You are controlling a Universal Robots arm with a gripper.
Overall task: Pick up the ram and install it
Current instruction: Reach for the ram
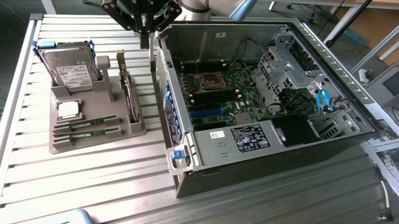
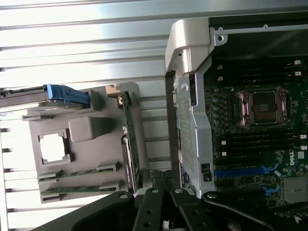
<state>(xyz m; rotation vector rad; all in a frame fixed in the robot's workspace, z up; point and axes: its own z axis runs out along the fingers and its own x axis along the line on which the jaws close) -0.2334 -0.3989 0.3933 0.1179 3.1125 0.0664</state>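
Two ram sticks, thin green boards, lie in slots at the front of the grey holder: one [image 1: 87, 123] [image 2: 77, 173] and one beside it [image 1: 84, 134] [image 2: 79, 188]. My gripper [image 1: 145, 43] [image 2: 162, 179] hangs high above the gap between the holder and the open computer case, well away from both sticks. Its fingers are shut together with nothing between them. The motherboard [image 1: 218, 91] lies inside the case with black memory slots [image 1: 215, 99] [image 2: 260, 139] near the processor socket [image 1: 209, 80] [image 2: 264, 107].
The grey holder [image 1: 100, 140] also carries a hard drive with blue rails [image 1: 72, 65], a square silver processor [image 1: 68, 109] and an upright card with a metal bracket [image 1: 129, 93]. The case wall [image 1: 165, 88] rises beside the holder. Everything rests on a slatted metal table [image 1: 93, 177].
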